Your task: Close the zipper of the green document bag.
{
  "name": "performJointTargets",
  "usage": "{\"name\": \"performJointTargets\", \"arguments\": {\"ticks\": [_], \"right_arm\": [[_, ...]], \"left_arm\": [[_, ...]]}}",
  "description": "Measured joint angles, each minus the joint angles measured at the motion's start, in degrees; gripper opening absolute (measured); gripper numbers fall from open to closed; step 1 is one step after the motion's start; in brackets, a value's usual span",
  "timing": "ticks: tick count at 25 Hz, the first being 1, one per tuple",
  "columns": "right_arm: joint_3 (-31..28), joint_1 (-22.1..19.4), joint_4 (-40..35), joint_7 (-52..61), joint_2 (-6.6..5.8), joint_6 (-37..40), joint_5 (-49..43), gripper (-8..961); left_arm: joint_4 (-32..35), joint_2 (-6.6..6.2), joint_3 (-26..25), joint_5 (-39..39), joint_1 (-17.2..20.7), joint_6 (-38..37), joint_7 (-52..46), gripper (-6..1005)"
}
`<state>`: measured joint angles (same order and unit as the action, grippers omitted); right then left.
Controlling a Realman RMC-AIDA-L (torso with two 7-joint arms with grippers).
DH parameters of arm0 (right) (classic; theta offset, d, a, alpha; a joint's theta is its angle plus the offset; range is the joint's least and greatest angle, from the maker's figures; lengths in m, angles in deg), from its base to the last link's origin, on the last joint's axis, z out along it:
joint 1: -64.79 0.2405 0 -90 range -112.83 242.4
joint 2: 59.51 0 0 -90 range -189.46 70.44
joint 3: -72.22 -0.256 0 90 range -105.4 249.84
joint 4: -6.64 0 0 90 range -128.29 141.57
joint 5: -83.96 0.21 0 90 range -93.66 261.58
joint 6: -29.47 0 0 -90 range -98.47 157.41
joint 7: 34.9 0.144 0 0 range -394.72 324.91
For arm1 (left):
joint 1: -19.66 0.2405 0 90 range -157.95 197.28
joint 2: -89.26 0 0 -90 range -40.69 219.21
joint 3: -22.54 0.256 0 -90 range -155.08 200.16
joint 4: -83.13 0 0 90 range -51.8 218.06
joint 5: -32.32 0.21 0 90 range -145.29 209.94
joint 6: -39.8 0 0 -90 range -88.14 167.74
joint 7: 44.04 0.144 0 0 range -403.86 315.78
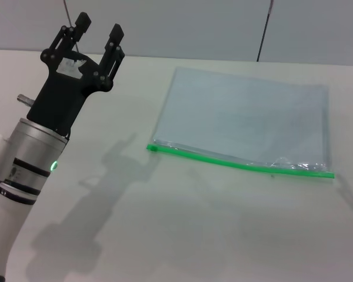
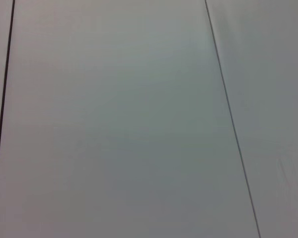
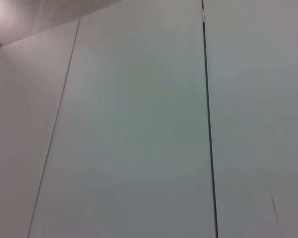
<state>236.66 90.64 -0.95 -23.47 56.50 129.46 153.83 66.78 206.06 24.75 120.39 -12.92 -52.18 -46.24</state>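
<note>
Nearest, the bright green plastic zipper (image 1: 241, 164) runs along the near long edge of the flat, translucent pale blue-grey green document bag (image 1: 247, 120), which lies on the white table (image 1: 182, 229) right of centre. Its small slider (image 1: 153, 148) seems to sit at the left end, and a pucker near the right end suggests the closing is still undone. Farther left, the left tool (image 1: 97, 37) is raised, fingers apart and empty, well clear of the bag. The right tool is out of sight.

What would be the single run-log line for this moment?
phase: before contact | left gripper: open, raised left of green document bag | right gripper: not in view | zipper: on near edge, untouched
</note>
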Motion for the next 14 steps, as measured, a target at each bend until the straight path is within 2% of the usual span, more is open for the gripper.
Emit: {"name": "performJointTargets", "arguments": {"ticks": [14], "right_arm": [[-0.01,-0.01,-0.05,0.06,0.08,-0.06,0.00,877]], "left_arm": [[0.00,0.00,-0.01,0.00,-0.03,0.05,0.00,589]]}}
